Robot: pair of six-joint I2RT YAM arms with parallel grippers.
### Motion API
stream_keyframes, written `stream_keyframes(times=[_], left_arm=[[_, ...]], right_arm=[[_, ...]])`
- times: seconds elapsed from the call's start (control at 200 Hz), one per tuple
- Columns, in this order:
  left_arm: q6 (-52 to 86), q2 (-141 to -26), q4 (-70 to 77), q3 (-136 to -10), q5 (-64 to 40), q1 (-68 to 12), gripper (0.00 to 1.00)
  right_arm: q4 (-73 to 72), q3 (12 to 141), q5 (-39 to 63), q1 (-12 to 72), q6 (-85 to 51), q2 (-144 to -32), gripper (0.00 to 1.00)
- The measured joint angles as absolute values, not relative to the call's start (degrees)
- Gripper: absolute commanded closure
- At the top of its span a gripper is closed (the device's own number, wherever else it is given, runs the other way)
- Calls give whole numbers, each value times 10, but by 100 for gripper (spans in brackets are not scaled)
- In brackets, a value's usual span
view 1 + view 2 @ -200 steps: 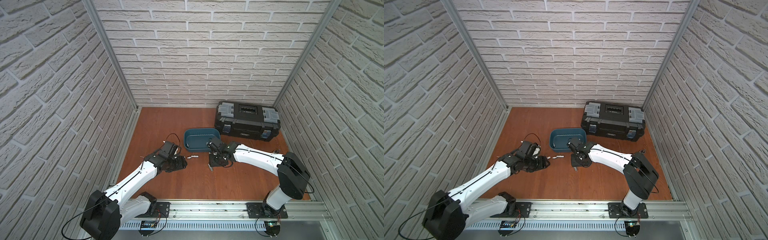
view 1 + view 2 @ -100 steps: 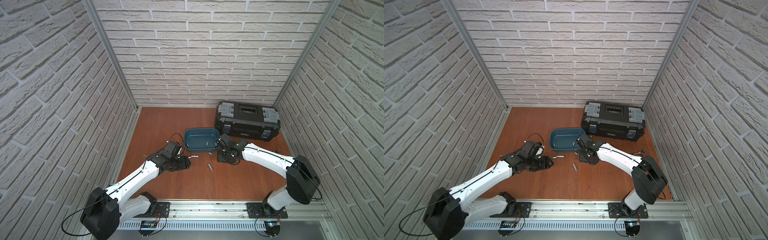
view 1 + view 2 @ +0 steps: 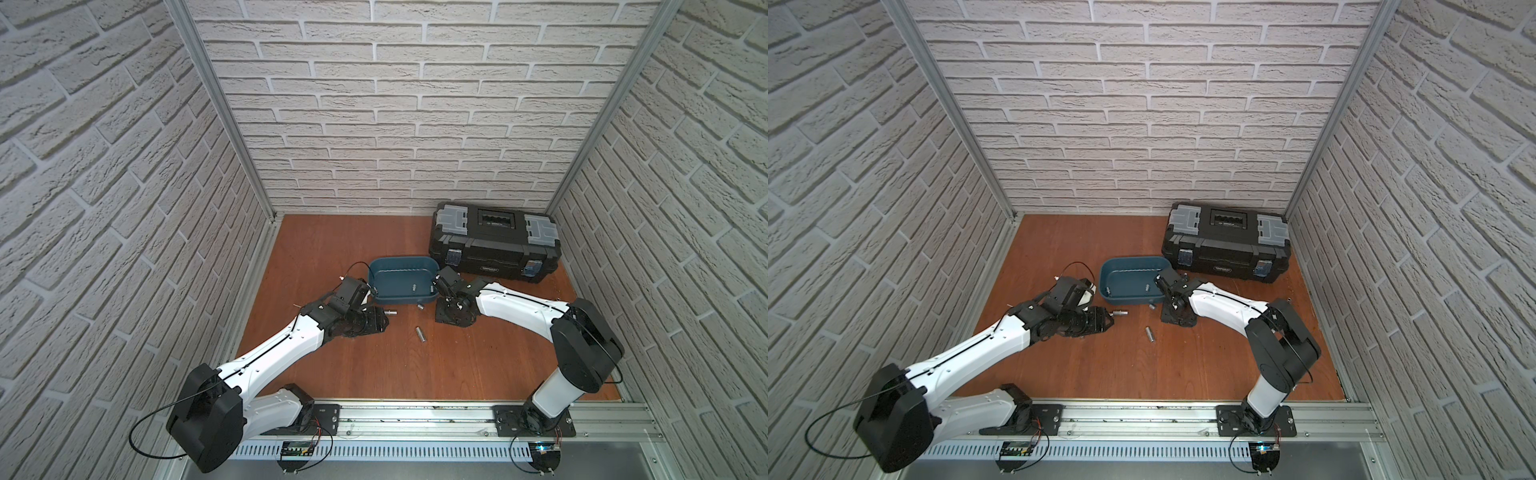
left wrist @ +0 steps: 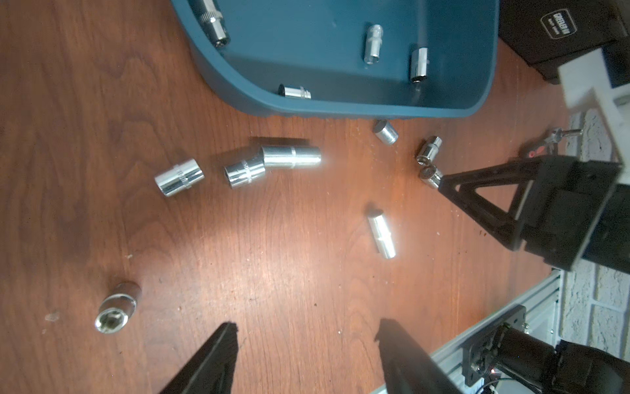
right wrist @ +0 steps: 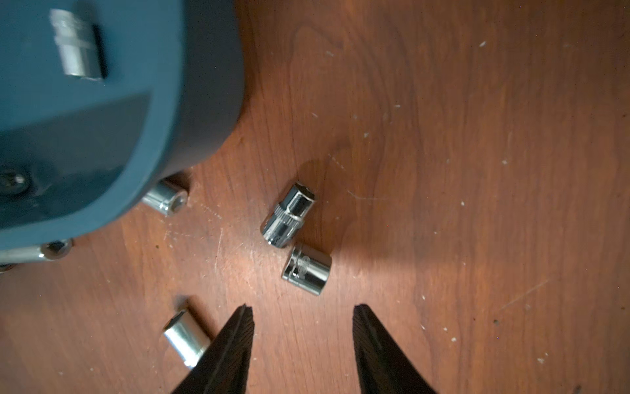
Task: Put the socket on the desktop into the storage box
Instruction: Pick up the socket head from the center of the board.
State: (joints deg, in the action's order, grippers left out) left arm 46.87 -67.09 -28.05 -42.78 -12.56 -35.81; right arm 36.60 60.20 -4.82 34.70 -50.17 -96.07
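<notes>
**Twelve sockets, two boxes, two end effectors**

In the left wrist view I count four sockets (image 4: 371, 44) inside the single storage box (image 4: 341, 109) at the top of the frame. Eight loose sockets (image 4: 179, 177) lie on the counter (image 4: 306, 266) below it. One black toolbox (image 3: 494, 249) sits right of centre in both top views. There are two end effectors: the left end effector (image 4: 306, 327) and the right end effector (image 5: 301, 308).

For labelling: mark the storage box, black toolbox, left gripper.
storage box (image 3: 392, 277): in a top view, bare floor.
black toolbox (image 3: 494, 259): in a top view, front face.
left gripper (image 4: 305, 324): left wrist view, between its fingertips.
</notes>
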Motion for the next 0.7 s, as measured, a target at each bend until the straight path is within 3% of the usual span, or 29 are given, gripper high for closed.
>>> stream_keyframes(times=[0.695], left_arm=[[482,-681,-265,-427,-125,-358,30]], right_arm=[[353,628,-67,343,-522,-1009,60]])
